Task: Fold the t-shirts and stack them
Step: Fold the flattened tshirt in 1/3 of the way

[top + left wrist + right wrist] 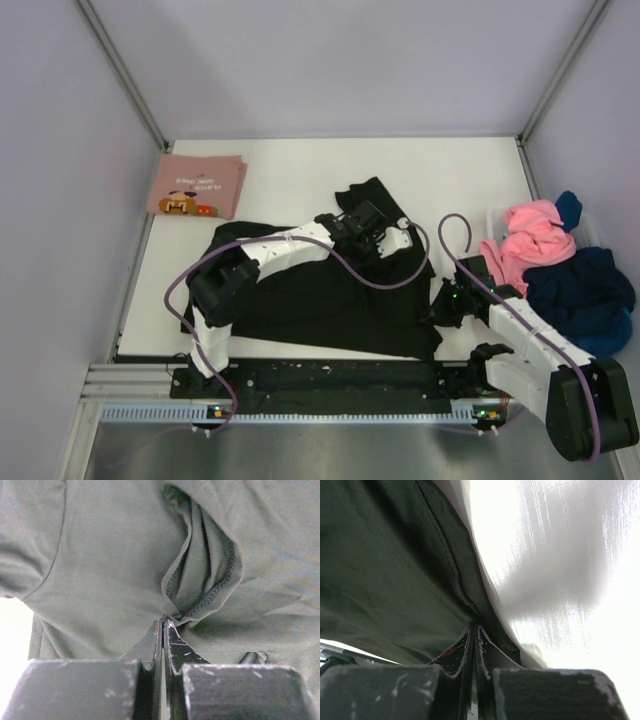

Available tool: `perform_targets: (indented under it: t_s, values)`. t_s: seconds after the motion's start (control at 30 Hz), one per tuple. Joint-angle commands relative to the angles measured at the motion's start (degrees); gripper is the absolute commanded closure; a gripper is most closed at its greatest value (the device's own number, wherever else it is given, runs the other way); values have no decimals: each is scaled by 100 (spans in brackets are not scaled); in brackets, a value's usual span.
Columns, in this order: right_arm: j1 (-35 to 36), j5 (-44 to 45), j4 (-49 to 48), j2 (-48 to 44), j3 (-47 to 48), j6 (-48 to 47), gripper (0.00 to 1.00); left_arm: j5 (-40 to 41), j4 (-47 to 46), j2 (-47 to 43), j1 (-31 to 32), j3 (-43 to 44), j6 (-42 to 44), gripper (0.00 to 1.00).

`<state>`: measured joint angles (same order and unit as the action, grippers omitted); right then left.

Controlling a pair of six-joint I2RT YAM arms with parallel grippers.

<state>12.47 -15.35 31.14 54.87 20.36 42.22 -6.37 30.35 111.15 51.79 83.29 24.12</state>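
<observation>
Shirt: black t-shirt (300, 300) lies spread on the tabletop (300, 160), just beyond the arm bases.
Left end effector (163, 622): closed, pinching a stitched edge at its far right.
Right end effector (472, 627): closed on the near-right hem.
Risk: thin pinches may slip or catch one layer, skewing the fold.
Axis: longest left-to-right; collar direction unclear.

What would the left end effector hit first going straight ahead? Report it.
The black shirt: the left end effector, shut, pinches a hemmed fold of it, and more of that cloth fills the view beyond; depth is unclear.
</observation>
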Motion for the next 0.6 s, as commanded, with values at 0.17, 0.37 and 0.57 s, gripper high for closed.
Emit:
perform_targets:
  t_s: [0.17, 0.37, 0.57]
  values:
    - [-52, 200, 121, 94, 38, -82, 100, 514, 6, 161, -274, -14, -583, 93]
    - [-52, 208, 130, 94, 47, -100, 100, 338, -38, -84, -503, -67, -602, 71]
    - [-52, 200, 130, 85, 65, -126, 100, 865, -257, -410, -565, -164, -382, 69]
